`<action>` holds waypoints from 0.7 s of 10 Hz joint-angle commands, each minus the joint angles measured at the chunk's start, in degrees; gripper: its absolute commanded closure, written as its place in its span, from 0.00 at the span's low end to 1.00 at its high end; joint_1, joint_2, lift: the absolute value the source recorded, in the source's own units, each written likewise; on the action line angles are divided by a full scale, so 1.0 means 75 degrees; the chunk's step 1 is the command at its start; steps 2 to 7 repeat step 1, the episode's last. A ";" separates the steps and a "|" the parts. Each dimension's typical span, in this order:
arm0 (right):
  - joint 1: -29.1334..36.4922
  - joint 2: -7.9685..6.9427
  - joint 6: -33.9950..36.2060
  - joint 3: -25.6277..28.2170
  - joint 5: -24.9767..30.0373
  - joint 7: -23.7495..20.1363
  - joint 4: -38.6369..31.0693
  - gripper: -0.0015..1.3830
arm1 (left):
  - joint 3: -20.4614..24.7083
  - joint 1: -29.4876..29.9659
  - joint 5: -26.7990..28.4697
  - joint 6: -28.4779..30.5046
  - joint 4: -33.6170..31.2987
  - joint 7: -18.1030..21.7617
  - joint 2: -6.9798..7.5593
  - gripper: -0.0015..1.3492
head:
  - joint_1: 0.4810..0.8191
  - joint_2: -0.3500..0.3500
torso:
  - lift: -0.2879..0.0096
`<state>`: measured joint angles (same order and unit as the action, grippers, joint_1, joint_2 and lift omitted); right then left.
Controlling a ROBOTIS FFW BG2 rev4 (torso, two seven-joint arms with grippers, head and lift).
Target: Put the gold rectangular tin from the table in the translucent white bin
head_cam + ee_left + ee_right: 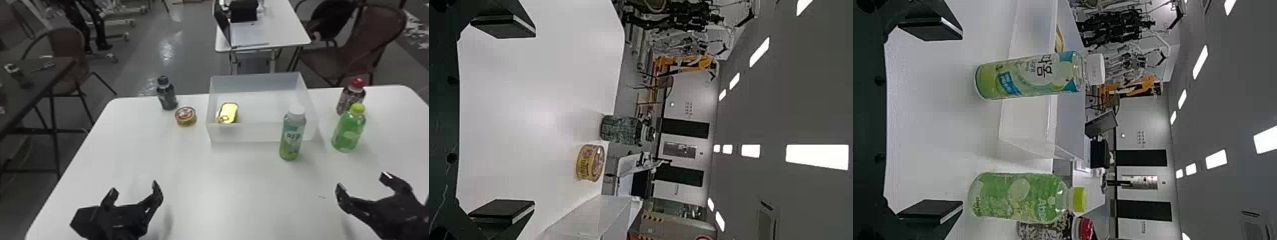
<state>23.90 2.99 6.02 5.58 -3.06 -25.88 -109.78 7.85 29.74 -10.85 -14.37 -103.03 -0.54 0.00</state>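
Observation:
In the head view the gold rectangular tin [228, 113] lies inside the translucent white bin [262, 131], against its left side. My left gripper [133, 190] is over the table's front left part, open and empty, well short of the bin. On the front right, my right gripper [360, 182] stands open too, with nothing held. The left wrist view has the left gripper [504, 120] with its fingers wide apart and a corner of the bin [589, 222]. In the right wrist view, the right gripper [930, 122] faces the bin [1028, 120], and part of the tin [1059, 40] appears.
A round tin [185, 116] and a dark bottle [167, 93] stand left of the bin. A white-capped bottle [292, 135] is before its front right. Farther right are a green bottle [348, 129] and a red-capped bottle [351, 95] on the white table [223, 191].

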 commanded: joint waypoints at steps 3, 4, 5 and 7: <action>-0.0011 -0.0012 -0.0005 -0.0017 -0.0013 -0.0006 0.0036 0.07 | -0.0097 -0.0028 -0.0041 -0.0007 0.0050 -0.0022 -0.0020 0.07 | 0.63 0.73 | 0.53; -0.0011 -0.0012 -0.0005 -0.0017 -0.0013 -0.0006 0.0036 0.07 | -0.0097 -0.0028 -0.0041 -0.0007 0.0050 -0.0022 -0.0020 0.07 | 0.63 0.73 | 0.53; -0.0011 -0.0012 -0.0005 -0.0017 -0.0013 -0.0006 0.0036 0.07 | -0.0097 -0.0028 -0.0041 -0.0007 0.0050 -0.0022 -0.0020 0.07 | 0.63 0.73 | 0.53; -0.0011 -0.0012 -0.0005 -0.0017 -0.0013 -0.0006 0.0036 0.07 | -0.0097 -0.0028 -0.0041 -0.0007 0.0050 -0.0022 -0.0020 0.07 | 0.63 0.73 | 0.53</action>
